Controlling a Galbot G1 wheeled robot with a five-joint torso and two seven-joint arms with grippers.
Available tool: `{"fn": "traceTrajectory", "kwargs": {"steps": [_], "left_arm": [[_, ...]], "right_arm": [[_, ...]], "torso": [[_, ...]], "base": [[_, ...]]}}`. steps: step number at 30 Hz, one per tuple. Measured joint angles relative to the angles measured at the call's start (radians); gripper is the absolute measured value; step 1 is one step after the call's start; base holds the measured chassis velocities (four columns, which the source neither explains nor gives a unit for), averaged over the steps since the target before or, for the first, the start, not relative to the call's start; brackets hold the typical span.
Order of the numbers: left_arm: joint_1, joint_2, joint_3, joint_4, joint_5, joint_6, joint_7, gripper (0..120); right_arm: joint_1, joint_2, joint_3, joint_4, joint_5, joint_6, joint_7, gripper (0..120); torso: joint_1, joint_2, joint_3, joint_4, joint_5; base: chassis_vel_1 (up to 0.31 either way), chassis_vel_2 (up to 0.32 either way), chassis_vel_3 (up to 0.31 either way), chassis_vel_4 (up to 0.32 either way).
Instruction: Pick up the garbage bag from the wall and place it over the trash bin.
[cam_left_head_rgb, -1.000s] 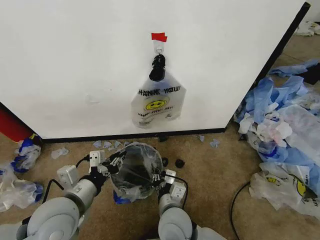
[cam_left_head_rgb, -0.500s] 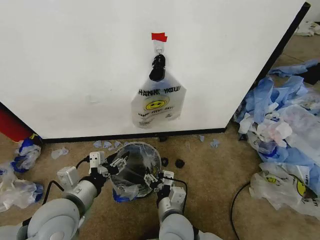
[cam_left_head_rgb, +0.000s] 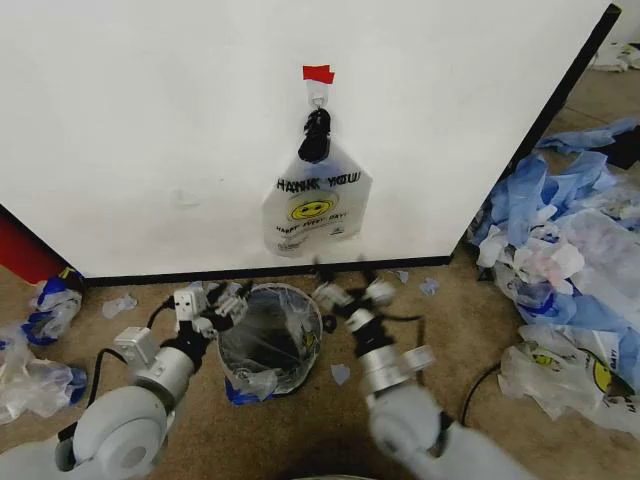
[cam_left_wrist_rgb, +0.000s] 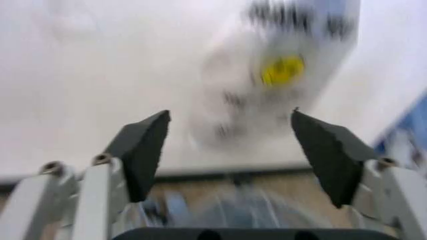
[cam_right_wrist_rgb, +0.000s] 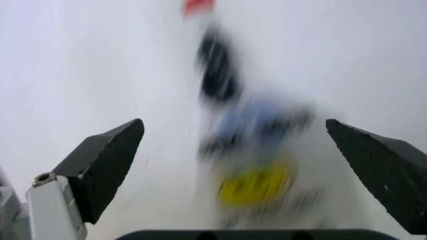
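The trash bin (cam_left_head_rgb: 268, 345), round black mesh, stands on the floor just before the wall (cam_left_head_rgb: 150, 130). The see-through garbage bag (cam_left_head_rgb: 258, 383) lies draped in and over its rim, with a blue bit low at the front. My left gripper (cam_left_head_rgb: 218, 300) hovers open by the bin's far-left rim; in its wrist view the left gripper (cam_left_wrist_rgb: 229, 114) holds nothing and faces the wall, with the bin (cam_left_wrist_rgb: 227, 215) blurred below. My right gripper (cam_left_head_rgb: 350, 287) is open and raised right of the bin, and in the right wrist view the right gripper (cam_right_wrist_rgb: 233, 122) also faces the wall.
A whiter THANK YOU smiley bag (cam_left_head_rgb: 315, 205) hangs from a black clip (cam_left_head_rgb: 316, 135) under the red tape mark (cam_left_head_rgb: 318, 73). Blue and white plastic bags (cam_left_head_rgb: 570, 250) pile on the floor at the right, and more bags (cam_left_head_rgb: 40, 320) lie at the left.
My right gripper has left the bin's right rim and swung up and right toward the wall. The left gripper has lifted a little from the left rim toward the wall.
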Motion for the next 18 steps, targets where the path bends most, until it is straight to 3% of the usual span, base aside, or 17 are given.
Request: {"fn": "traceTrajectory", "kwargs": {"steps": [7,9,18], "left_arm": [[0.040,-0.156,-0.148,0.001,0.131,-0.016,0.079,98],[0.062,-0.209,-0.197,-0.002,0.188,-0.031,0.105,98],[0.184,-0.415,-0.380,-0.038,0.345,-0.079,0.154,100]], "right_arm": [[-0.169,-0.040,0.244,0.114,-0.007,0.051,-0.073,100],[-0.209,-0.044,0.321,0.142,-0.026,0.055,-0.074,100],[-0.440,-0.010,0.572,0.219,-0.186,-0.052,-0.023,100]], "torso": [[0.000,0.000,0.000,-0.0011,0.0008],[0.000,0.000,0.000,0.0000,0.0006],[0.000,0.000,0.000,-0.0004,0.0003]], "base": [[0.000,0.000,0.000,0.000],[0.000,0.000,0.000,0.000],[0.000,0.000,0.000,0.000]]}}
